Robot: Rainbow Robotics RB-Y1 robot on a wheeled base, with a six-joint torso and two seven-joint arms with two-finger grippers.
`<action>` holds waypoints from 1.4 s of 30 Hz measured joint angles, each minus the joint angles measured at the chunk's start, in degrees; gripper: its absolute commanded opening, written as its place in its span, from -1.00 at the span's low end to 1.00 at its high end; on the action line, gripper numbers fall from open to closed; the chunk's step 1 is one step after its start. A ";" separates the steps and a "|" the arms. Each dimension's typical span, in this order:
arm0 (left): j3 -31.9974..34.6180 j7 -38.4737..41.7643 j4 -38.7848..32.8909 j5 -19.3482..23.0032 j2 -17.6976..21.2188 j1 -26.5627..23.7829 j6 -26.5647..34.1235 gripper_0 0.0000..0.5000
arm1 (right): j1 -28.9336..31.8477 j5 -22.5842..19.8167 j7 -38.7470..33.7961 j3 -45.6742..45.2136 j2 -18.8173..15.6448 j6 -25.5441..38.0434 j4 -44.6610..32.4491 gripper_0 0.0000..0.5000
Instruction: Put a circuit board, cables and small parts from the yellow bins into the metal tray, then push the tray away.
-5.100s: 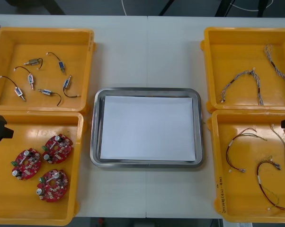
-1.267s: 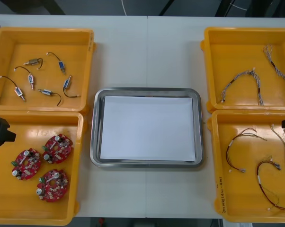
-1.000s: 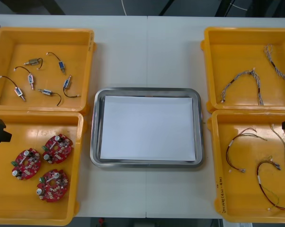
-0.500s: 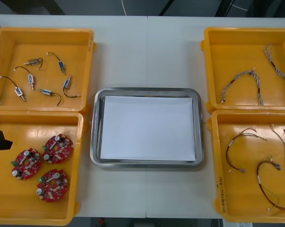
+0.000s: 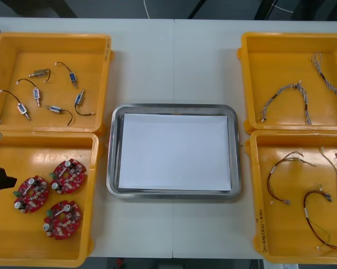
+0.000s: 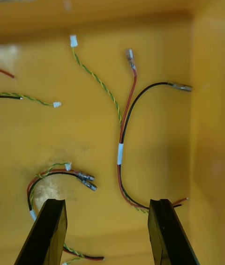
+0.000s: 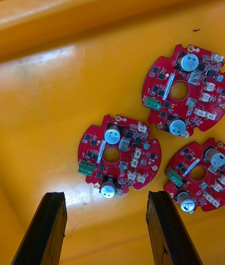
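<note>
While left fingers (image 7: 46, 227) hover spread over a circuit board (image 7: 119, 155), right fingers (image 6: 48, 233) gape above cables (image 6: 123, 138).

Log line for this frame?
left gripper: jaws open, above circuit boards | right gripper: jaws open, above red and yellow cables | metal tray: nothing loaded yet

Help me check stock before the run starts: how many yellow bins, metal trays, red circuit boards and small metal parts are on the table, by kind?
yellow bins: 4
metal tray: 1
red circuit boards: 3
small metal parts: 6
Total: 14
</note>
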 measured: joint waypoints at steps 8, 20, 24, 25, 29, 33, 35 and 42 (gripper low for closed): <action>-4.33 -0.07 4.69 1.07 1.98 0.79 -6.50 1.00 | 0.26 -0.09 0.39 2.68 -0.69 -8.29 4.40 1.00; -8.39 -4.50 9.80 2.48 3.79 1.87 -12.47 1.00 | 2.74 -0.04 3.60 5.72 -1.48 -13.21 8.75 1.00; -8.93 -8.76 10.05 2.66 4.29 2.65 -12.98 1.00 | 3.42 0.31 3.60 5.72 -1.49 -14.22 8.78 1.00; -9.24 -9.03 10.12 2.68 4.38 2.76 -13.35 1.00 | 3.51 0.44 3.60 5.72 -1.49 -14.42 8.83 1.00; -10.98 -9.04 11.05 2.74 4.56 2.88 -15.40 1.00 | 3.59 0.46 3.61 5.75 -1.49 -16.09 9.71 1.00; -12.90 -9.04 12.29 2.77 4.57 2.88 -17.28 1.00 | 3.62 0.46 3.65 6.11 -1.49 -17.20 10.63 1.00; -13.60 -9.04 12.68 2.78 4.57 2.88 -17.64 1.00 | 3.68 0.45 3.70 6.43 -1.50 -17.95 10.84 1.00; -14.94 -9.04 13.52 2.79 4.59 2.88 -18.45 1.00 | 4.07 0.41 3.79 7.59 -1.51 -20.20 12.30 1.00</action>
